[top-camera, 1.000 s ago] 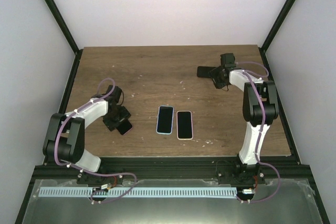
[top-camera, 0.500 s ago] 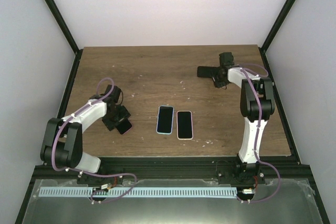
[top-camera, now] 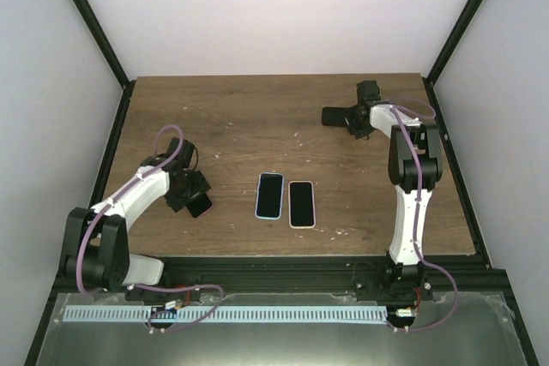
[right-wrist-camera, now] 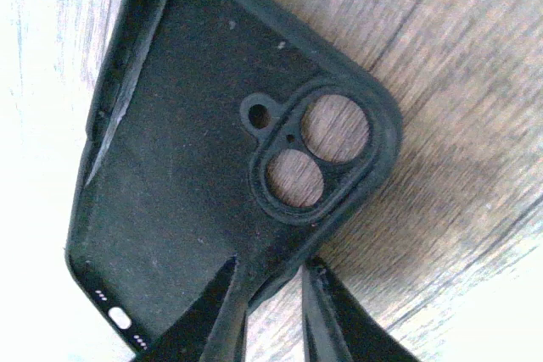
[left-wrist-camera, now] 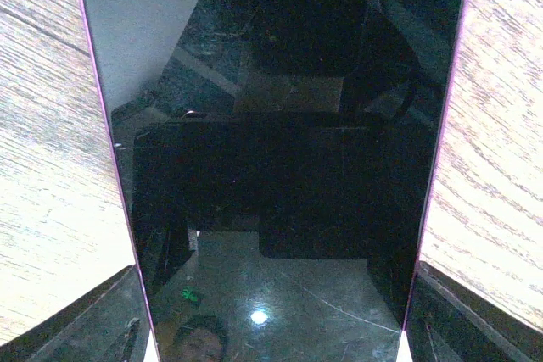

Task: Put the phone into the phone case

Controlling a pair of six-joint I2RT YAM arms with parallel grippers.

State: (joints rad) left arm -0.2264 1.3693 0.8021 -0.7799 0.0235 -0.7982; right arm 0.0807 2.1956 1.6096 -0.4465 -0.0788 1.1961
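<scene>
A phone (left-wrist-camera: 271,125) with a black screen and pink rim fills the left wrist view. My left gripper (left-wrist-camera: 276,267) is shut on it, one finger (left-wrist-camera: 93,315) against each long side. From above, that phone (top-camera: 202,205) sits low over the table's left part under the left gripper (top-camera: 190,195). The black phone case (right-wrist-camera: 187,167) lies open side up at the far right, its camera cut-outs showing wood. My right gripper (right-wrist-camera: 273,264) is closing on the case's rim, one finger inside and one outside. The top view shows the case (top-camera: 333,115) beside the right gripper (top-camera: 353,120).
Two more phones lie flat side by side at the table's middle front, a blue-rimmed one (top-camera: 270,195) and a pink-rimmed one (top-camera: 301,204). Black frame posts run along both table sides, and a metal rail (top-camera: 257,313) crosses the near edge.
My right gripper's jaws are closing onto the case's rim. The left arm has risen slightly with the phone still in its grip.
</scene>
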